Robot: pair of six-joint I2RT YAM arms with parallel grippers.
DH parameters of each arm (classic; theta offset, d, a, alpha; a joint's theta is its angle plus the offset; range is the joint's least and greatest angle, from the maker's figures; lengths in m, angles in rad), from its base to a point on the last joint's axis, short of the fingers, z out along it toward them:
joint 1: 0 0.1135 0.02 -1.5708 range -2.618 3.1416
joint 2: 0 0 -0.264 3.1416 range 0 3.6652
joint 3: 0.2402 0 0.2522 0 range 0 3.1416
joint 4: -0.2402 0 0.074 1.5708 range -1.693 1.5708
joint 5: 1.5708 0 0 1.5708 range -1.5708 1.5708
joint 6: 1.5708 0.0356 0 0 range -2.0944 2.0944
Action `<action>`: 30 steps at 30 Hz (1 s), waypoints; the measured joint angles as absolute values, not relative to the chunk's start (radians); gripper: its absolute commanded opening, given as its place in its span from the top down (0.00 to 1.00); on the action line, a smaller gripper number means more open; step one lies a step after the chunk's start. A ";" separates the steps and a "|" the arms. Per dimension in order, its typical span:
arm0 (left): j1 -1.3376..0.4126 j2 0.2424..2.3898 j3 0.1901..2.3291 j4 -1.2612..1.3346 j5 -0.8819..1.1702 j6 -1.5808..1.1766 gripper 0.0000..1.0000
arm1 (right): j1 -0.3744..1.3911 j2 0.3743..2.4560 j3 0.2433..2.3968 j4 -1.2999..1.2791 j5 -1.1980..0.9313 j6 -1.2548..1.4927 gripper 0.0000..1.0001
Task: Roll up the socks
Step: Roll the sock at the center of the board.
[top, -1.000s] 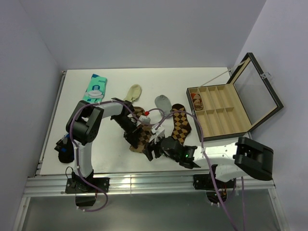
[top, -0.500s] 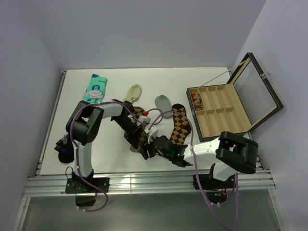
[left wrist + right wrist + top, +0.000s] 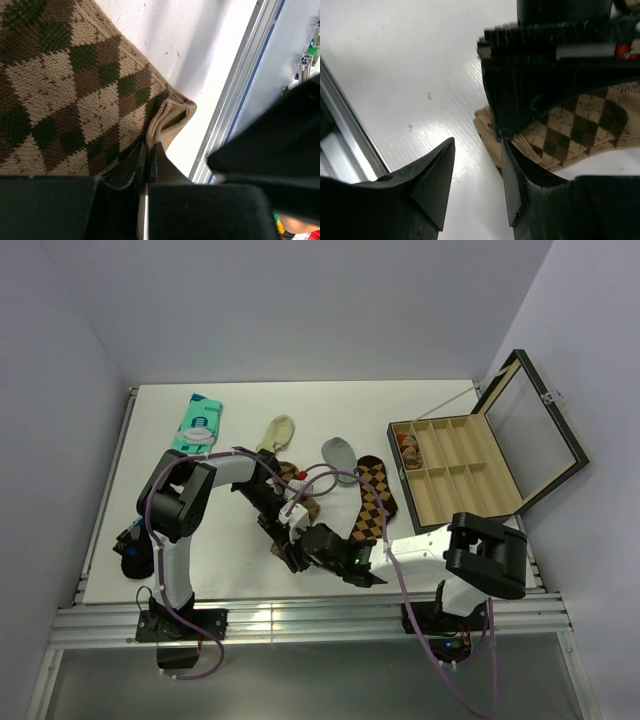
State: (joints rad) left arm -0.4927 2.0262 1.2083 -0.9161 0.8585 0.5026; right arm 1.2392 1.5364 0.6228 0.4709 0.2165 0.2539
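1. White table is carrying everything, and you are working close to the middle of its near edge.
2. One argyle sock is lying flat a little left of centre, running from the far side toward the near rail. Its tan ribbed cuff is folding over at the near end.
3. Your left gripper is pinching that cuff, with its jaws pressing together and the knit edge caught at the tips.
4. Your right gripper is hovering low and facing the left one. Its jaws are standing partly apart with bare table showing between them. 1 finger is sitting just beside the cuff; you cannot tell whether it is touching.
5. The other argyle sock is lying stretched out just right of the 2 grippers, between them and the box.
6. Beyond the 2 long socks, a grey ankle sock and a cream ankle sock are lying near each other.
7. At the right, an open compartment box is standing with its lid raised, and a small brown patterned bundle is sitting in its far-left compartment.
8. A teal packet is lying at the far left, and a small dark object is resting at the left edge.
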 measured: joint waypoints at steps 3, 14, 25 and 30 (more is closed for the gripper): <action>-0.493 2.026 1.209 -0.916 0.857 0.496 0.99 | 1.239 1.555 0.623 0.444 0.218 0.239 0.53; -0.501 2.027 1.222 -0.928 0.836 0.492 0.98 | 1.239 1.676 0.670 0.401 0.225 0.176 0.58; -0.505 2.027 1.225 -0.931 0.825 0.496 0.95 | 1.249 1.687 0.692 0.372 0.283 0.148 0.50; -0.509 2.027 1.229 -0.933 0.818 0.496 0.95 | 1.258 1.687 0.726 0.307 0.329 0.116 0.44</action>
